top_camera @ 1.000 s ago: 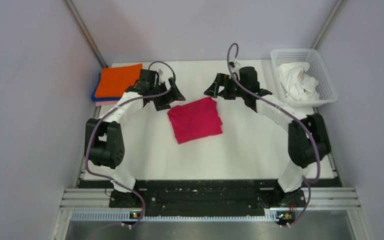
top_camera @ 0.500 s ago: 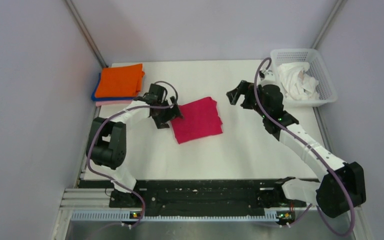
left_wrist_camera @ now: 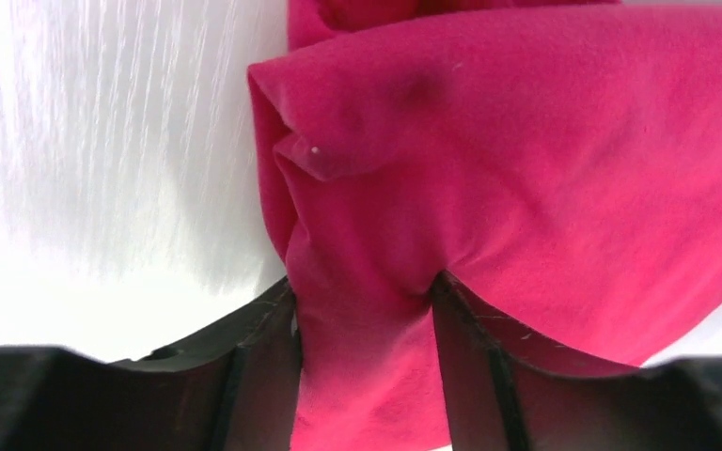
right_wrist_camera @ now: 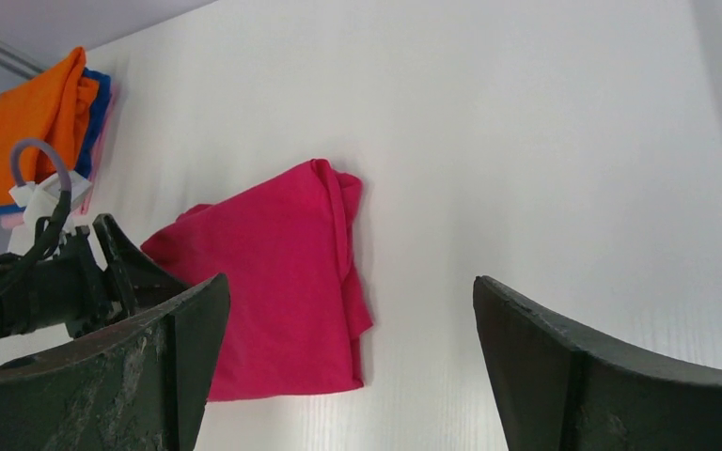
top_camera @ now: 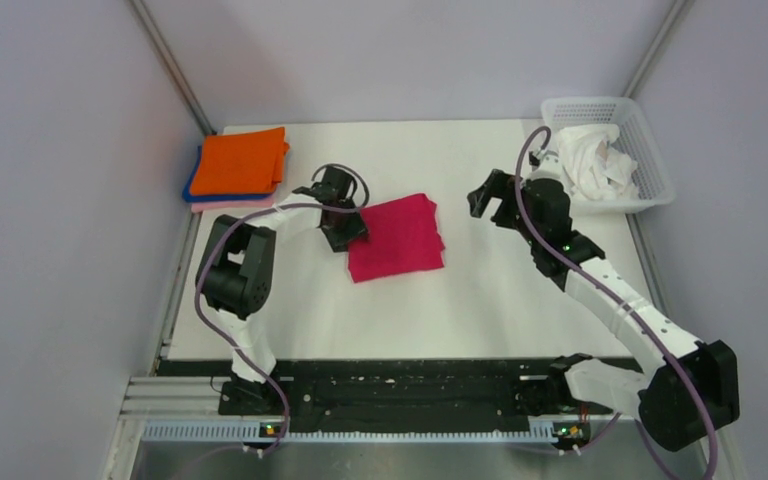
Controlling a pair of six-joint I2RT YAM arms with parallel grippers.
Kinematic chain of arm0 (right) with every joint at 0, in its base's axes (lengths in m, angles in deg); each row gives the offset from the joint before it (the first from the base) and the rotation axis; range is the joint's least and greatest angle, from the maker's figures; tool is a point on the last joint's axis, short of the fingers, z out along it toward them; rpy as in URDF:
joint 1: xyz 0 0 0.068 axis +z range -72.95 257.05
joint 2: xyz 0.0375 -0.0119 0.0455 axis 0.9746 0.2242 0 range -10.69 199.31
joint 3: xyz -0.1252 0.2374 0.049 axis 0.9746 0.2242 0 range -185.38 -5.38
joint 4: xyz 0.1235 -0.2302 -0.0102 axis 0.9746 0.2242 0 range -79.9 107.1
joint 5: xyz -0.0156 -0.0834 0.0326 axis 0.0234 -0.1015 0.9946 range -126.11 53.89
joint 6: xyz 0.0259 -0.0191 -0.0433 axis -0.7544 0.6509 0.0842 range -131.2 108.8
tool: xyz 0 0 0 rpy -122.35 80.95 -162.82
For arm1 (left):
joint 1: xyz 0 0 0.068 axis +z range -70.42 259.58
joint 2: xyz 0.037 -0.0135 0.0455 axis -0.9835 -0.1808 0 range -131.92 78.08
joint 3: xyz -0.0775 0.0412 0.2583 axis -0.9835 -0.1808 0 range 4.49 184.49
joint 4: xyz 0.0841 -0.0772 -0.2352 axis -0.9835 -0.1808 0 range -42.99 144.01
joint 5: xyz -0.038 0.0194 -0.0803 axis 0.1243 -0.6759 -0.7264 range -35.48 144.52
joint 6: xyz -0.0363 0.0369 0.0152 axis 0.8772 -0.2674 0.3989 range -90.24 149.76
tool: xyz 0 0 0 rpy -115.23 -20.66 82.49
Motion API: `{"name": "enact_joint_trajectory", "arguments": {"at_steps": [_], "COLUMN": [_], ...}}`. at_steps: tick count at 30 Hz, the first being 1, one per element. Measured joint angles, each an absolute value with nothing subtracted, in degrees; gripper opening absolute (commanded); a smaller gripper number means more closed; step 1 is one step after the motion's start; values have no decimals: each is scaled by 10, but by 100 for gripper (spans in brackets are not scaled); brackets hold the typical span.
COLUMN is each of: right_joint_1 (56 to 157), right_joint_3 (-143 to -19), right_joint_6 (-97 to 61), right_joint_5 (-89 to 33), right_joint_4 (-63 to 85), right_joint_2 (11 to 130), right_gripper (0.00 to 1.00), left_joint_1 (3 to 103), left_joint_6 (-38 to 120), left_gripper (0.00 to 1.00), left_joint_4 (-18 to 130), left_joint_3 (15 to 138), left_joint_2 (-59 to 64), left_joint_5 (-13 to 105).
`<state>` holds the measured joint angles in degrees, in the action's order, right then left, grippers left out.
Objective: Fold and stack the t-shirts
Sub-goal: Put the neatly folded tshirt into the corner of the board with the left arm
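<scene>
Basket (top_camera: 659, 172): white shirts (top_camera: 590, 160) bunched inside | desk (top_camera: 500, 290): we see left gripper (top_camera: 348, 232) jaws pinching crimson shirt (top_camera: 397, 237), well left of basket | right gripper (top_camera: 488, 195) jaws wide | lilac walls (top_camera: 60, 200)

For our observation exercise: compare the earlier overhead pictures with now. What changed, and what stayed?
The left hand dropped to the crimson shirt's left edge and closed on it. The right hand, open, swung right toward the basket. Shirt, orange-topped stack and basket stayed put.
</scene>
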<state>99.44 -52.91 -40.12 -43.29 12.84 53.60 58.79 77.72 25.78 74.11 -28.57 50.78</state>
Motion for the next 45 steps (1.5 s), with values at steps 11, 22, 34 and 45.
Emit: {"name": "enact_joint_trajectory", "arguments": {"at_steps": [11, 22, 34, 45], "right_joint_1": [994, 994, 994, 994], "right_joint_3": [-518, -504, -504, -504], "right_joint_6": [-381, -355, -332, -319], "right_joint_5": [-486, -527, -592, -629], "right_joint_4": [138, 145, 151, 170], "right_joint_2": [497, 498, 498, 497], "right_gripper": [99, 99, 99, 99], "left_joint_1": [574, 585, 619, 632], "left_joint_6": [724, 470, 188, 52], "left_gripper": [0, 0, 0, 0], "left_joint_4": [149, 91, 243, 339], "left_joint_3": [935, 1131, 1120, 1119], "left_joint_2": [-406, -482, -466, -397], "left_joint_5": [620, 913, 1056, 1089]}}
